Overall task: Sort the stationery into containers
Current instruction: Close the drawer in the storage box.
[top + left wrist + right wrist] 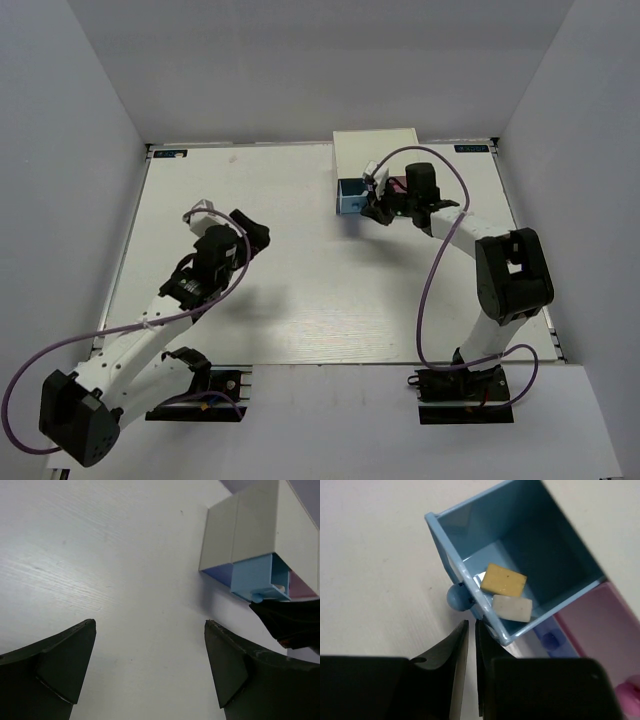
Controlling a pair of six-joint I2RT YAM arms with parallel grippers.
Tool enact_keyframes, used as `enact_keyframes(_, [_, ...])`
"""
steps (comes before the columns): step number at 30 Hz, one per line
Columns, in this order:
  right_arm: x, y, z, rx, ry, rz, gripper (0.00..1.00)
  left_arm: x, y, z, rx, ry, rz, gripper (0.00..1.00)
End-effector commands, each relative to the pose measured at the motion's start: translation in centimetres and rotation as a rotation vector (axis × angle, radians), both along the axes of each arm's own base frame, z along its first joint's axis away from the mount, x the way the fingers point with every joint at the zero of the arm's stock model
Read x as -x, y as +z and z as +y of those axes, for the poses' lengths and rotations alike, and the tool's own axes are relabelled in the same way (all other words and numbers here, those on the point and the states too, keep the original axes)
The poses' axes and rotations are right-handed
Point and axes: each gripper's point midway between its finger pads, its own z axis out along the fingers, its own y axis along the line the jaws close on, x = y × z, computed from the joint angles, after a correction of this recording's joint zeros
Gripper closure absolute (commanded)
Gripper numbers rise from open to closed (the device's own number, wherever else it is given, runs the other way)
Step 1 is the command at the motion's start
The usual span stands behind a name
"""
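Looking from above, we see the left gripper [255, 236] moving over the middle of the table [300, 290], well apart from the box [375, 150], likely to leave room. The right gripper [380, 208] sits at the pulled-out blue drawer [350, 197]. No markers show.

In the left wrist view, its fingers [60, 665] spread wide over bare table, holding nothing.

In the right wrist view, the fingers [455, 645] are nearly closed and empty, just beside the knob [457, 598]. A yellow block [505, 579] and a pale block [512, 608] lie touching inside the drawer, so we judge that pushing it shut comes next.
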Motion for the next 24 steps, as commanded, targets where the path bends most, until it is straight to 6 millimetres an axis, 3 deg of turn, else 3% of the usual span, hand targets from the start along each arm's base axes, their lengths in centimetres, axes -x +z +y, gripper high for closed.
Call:
enact_keyframes(1, [-3.6,3.4,0.2,-0.020,-0.088,-0.169,0.84,1.5,-1.1,3.9,0.033,0.222,0.056,0.00])
enact_keyframes(12, [-6.2,4.4,1.0,-0.020,-0.180,-0.246,0.84,3.9,-3.7,6.6,0.042,0.444,0.245,0.00])
enact_keyframes(24, [-8.0,4.7,1.1,-0.001,-0.250,-0.288,0.82,5.5,-4.5,8.4,-0.015,0.562,0.343,0.00])
